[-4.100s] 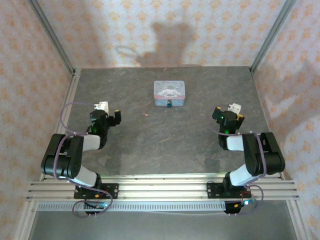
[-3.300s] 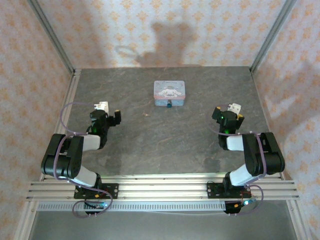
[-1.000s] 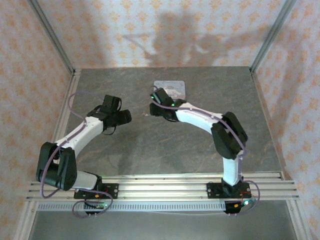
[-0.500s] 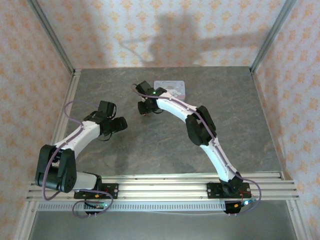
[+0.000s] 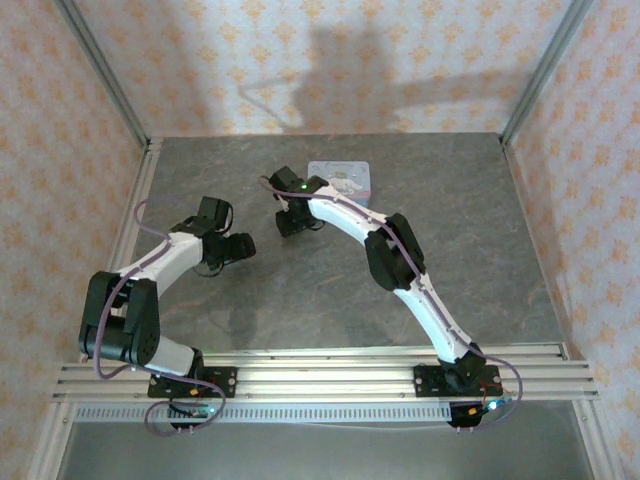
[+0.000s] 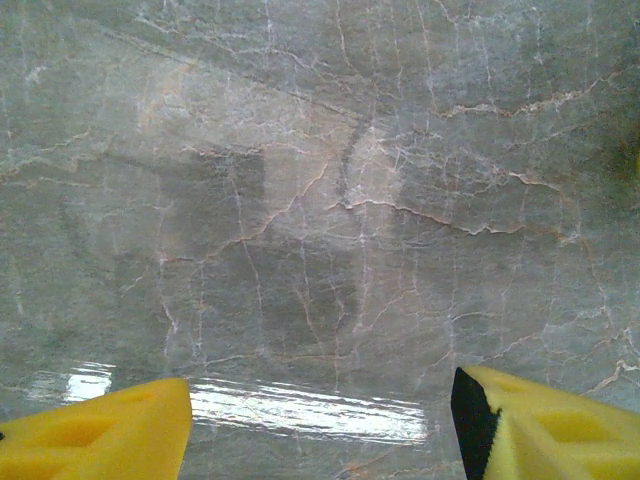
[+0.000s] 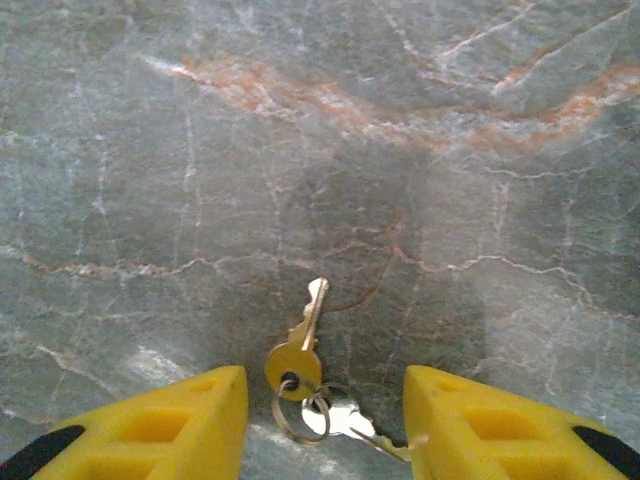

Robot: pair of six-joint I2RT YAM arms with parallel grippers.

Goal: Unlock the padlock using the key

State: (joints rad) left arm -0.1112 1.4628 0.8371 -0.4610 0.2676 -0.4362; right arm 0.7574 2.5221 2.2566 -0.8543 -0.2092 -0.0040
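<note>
Currently I see the right gripper released, jaws astride the key, which lies flat on the table at bottom centre of the wrist frame. Left gripper spread wide above the table.

Right side of table is bare, lots of room. Right arm cuts across the middle & blocks it. Tin sits at the back, just beside right gripper. Left gripper is near too, w/ a small gap betw. them. Front middle is free.
</note>
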